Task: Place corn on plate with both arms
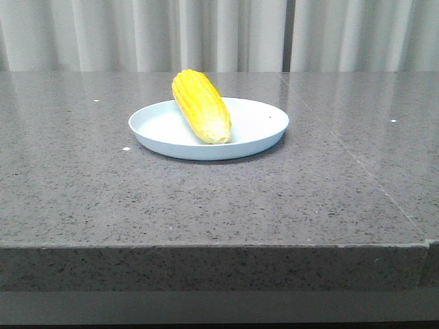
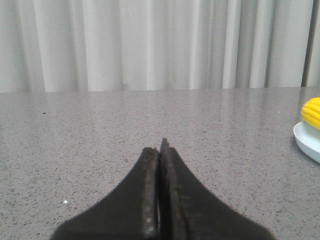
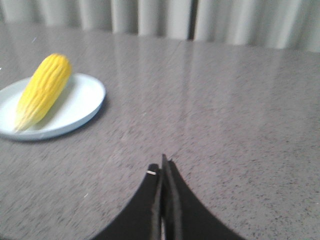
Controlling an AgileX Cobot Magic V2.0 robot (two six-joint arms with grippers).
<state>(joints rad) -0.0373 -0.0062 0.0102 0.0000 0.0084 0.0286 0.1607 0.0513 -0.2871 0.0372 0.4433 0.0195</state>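
Note:
The yellow corn (image 1: 200, 105) lies on the pale blue plate (image 1: 259, 122) in the middle of the table, its paler tip toward the front. Neither arm appears in the front view. In the left wrist view my left gripper (image 2: 160, 148) is shut and empty above bare tabletop, with the corn (image 2: 312, 112) and the plate's rim (image 2: 306, 140) at the picture's edge. My right gripper (image 3: 161, 167) is also shut on nothing, well apart from the plate (image 3: 82, 102) and the corn (image 3: 44, 89) lying in it.
The grey speckled stone table (image 1: 82, 178) ends in a thick front edge (image 1: 206, 264). A seam (image 1: 357, 168) runs through its right part. Pale curtains (image 1: 219, 34) hang behind the table.

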